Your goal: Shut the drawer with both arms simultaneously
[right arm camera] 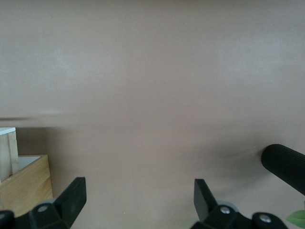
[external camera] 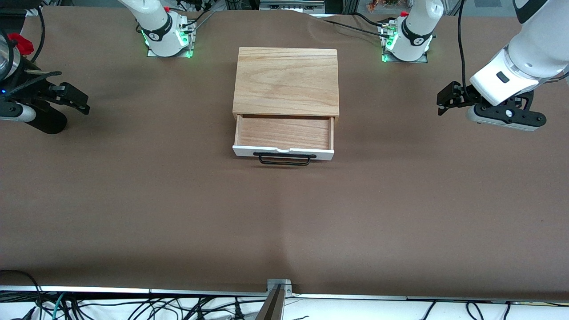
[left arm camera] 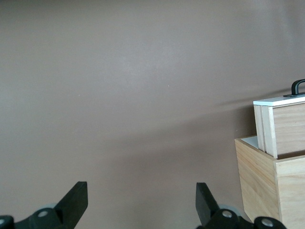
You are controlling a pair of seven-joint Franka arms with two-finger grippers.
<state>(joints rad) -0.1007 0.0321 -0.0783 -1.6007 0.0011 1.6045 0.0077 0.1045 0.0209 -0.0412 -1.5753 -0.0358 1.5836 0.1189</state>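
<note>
The drawer (external camera: pixel 283 133) stands pulled out of the oak-coloured box (external camera: pixel 286 82) at the table's middle, with its white front panel (external camera: pixel 282 153) and black wire handle (external camera: pixel 284 158) toward the front camera. It is empty. It also shows in the left wrist view (left arm camera: pixel 281 126) and at the edge of the right wrist view (right arm camera: pixel 7 152). My left gripper (external camera: pixel 446 100) hangs open and empty over the table's left-arm end (left arm camera: pixel 141 200). My right gripper (external camera: pixel 73 98) hangs open and empty over the right-arm end (right arm camera: pixel 138 199). Both are well apart from the drawer.
The brown table cover (external camera: pixel 284 222) stretches bare round the box. The arm bases (external camera: pixel 166 33) (external camera: pixel 406 40) stand farther from the front camera than the box. A black cylinder (right arm camera: pixel 286 167) shows in the right wrist view. Cables (external camera: pixel 133 306) hang along the table's near edge.
</note>
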